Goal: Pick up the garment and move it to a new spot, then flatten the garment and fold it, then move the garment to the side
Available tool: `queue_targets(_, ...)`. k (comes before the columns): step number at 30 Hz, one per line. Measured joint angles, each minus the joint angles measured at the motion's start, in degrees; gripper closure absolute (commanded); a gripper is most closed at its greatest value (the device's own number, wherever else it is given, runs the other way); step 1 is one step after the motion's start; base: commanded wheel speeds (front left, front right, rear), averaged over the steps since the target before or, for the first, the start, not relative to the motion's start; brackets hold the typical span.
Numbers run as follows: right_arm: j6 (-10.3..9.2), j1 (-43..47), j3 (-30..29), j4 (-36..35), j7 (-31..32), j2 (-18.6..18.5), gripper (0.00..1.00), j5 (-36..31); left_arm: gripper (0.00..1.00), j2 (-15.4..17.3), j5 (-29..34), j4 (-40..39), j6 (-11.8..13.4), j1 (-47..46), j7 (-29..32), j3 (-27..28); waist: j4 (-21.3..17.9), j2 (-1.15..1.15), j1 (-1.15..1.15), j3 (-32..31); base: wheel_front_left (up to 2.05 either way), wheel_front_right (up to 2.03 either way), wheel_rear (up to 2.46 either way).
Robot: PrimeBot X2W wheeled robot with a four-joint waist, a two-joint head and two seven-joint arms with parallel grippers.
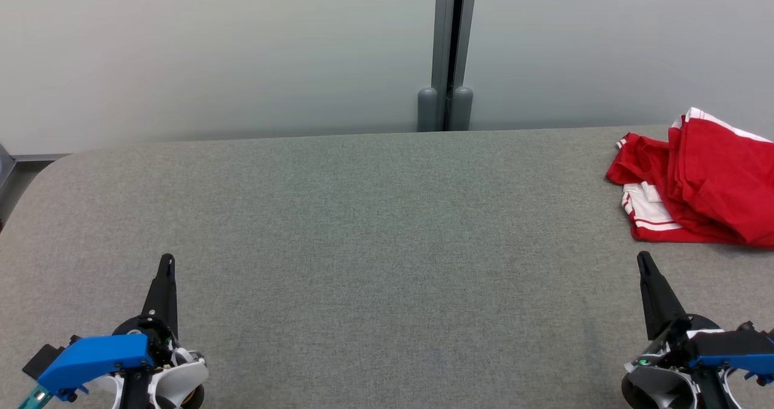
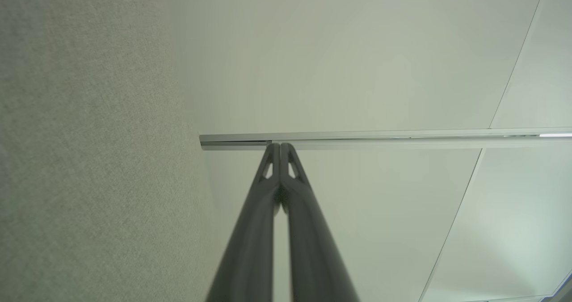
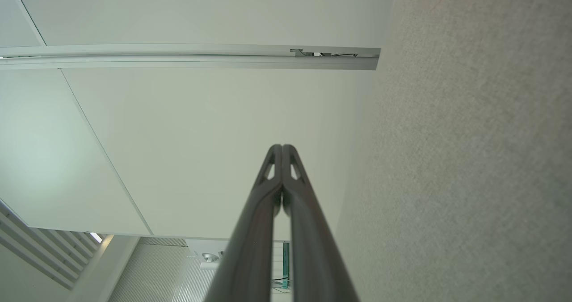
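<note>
Your garment [image 1: 707,185] lies bunched at one o'clock from the right gripper [image 1: 644,262], far nearer it than the left gripper [image 1: 167,261], both with fingers pressed together, empty.

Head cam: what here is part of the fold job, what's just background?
Job:
- red garment, bunched on the robot's right
- grey table, the work surface
- left end effector and right end effector, both shut, empty

Background:
- grey post behind the table
- wall panels
</note>
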Motion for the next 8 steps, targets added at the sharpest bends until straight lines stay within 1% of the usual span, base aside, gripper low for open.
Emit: queue_targets(8, 0.0, 0.0, 0.0, 0.0, 0.0, 0.0, 1.0, 0.0, 1.0, 0.0, 0.0, 0.0, 0.0, 0.0, 0.0, 0.0, 0.0, 0.0, 0.0, 0.0, 0.0, 0.0, 0.0)
